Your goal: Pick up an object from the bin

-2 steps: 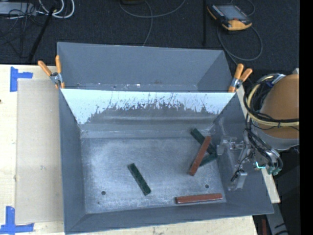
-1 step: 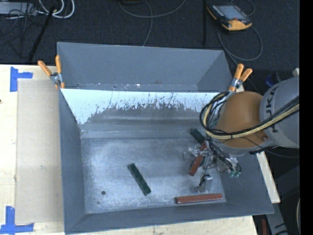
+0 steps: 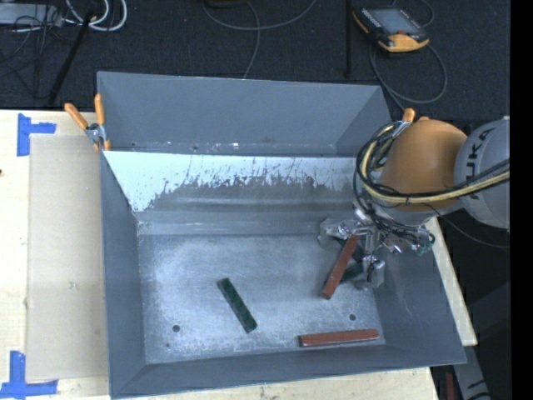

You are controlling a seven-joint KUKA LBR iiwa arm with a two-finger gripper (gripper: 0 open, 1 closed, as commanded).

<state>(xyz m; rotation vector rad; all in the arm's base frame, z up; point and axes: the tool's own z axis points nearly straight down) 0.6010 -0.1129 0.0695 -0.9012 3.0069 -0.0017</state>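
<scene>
Camera view: hand (image 3: 365, 257) at the bin's (image 3: 250, 132) right side, apparently closed on the upper end of a tilted red-brown stick (image 3: 336, 275); second red-brown bar (image 3: 338, 338) and dark green bar (image 3: 236, 304) lie loose on the floor; grasp made, lift clear of bin outstanding.
</scene>
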